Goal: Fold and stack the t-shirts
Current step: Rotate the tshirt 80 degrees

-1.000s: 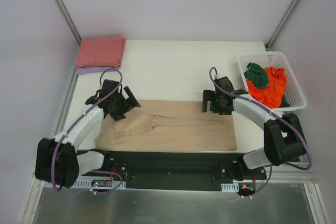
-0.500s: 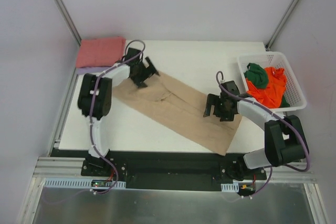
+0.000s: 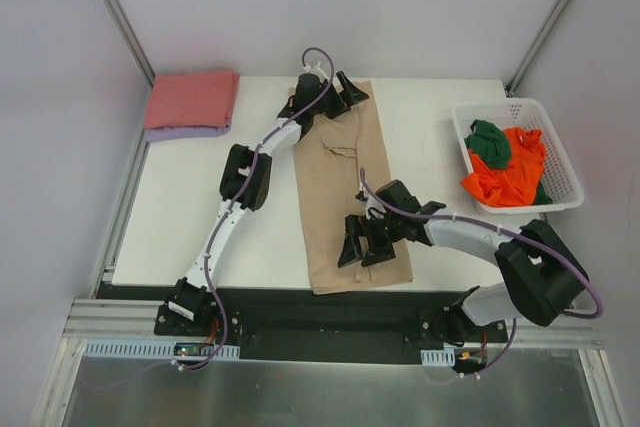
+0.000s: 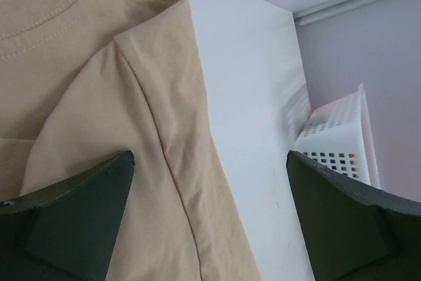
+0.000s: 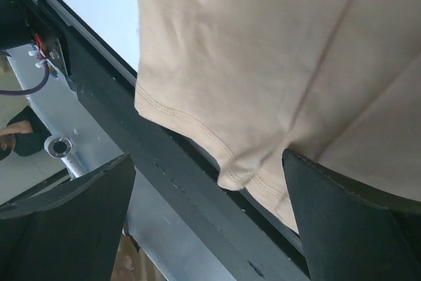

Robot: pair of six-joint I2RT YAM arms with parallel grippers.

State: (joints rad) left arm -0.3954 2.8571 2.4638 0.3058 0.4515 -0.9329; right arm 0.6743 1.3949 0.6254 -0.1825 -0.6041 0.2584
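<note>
The tan t-shirt (image 3: 345, 177) lies as a long narrow strip from the table's far edge to its near edge. My left gripper (image 3: 338, 95) is open over its far end; the left wrist view (image 4: 210, 156) shows the collar and a shoulder seam of the tan cloth (image 4: 99, 97) below the spread fingers. My right gripper (image 3: 362, 242) is open over the near end (image 5: 207, 156). The hem of the tan shirt (image 5: 263, 44) hangs over the black rail (image 5: 164, 176). A folded salmon pink shirt (image 3: 192, 97) lies on a lavender one (image 3: 165, 133) at the far left.
A white lattice basket (image 3: 560, 162) at the right holds a crumpled orange shirt (image 3: 510, 172) and a dark green one (image 3: 490, 142). The basket also shows in the left wrist view (image 4: 335, 136). The black base rail (image 3: 300, 309) runs along the near edge.
The tan shirt has swung from lying across the near edge to lying front to back. My left arm has reached to the far edge; my right gripper has moved left and nearer.
</note>
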